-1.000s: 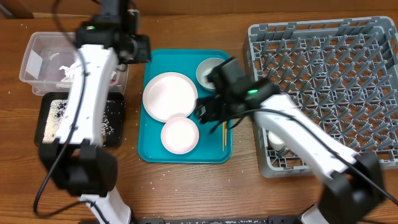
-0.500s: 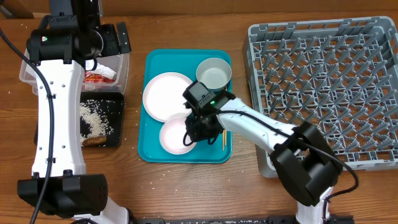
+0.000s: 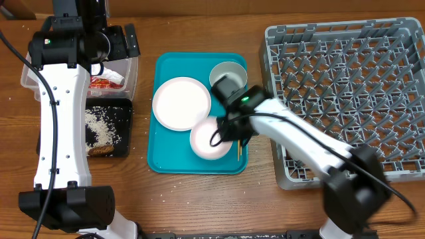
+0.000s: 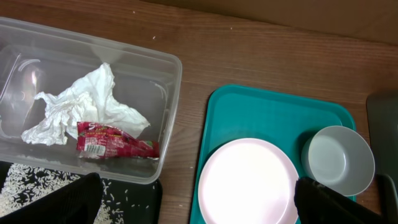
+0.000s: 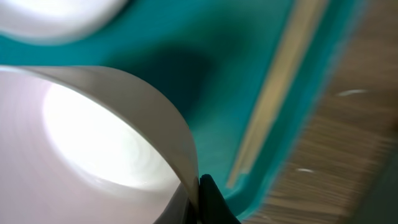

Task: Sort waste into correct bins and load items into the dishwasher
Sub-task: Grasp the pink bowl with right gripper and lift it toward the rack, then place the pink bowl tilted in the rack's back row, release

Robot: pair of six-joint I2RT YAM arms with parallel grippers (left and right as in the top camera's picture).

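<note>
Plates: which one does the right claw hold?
The smaller plate, nearest the chopsticks, its rim pinched by the right claw; the larger plate lies free on the tray.

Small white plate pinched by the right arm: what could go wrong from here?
1. The right gripper holds the small plate only by its rim, so it might slip and fall onto the teal tray or the big plate beside it.
2. The chopsticks lie right next to the grip; lifting could knock them off the tray.
3. The bowl sits right by the wrist and might get bumped.
</note>
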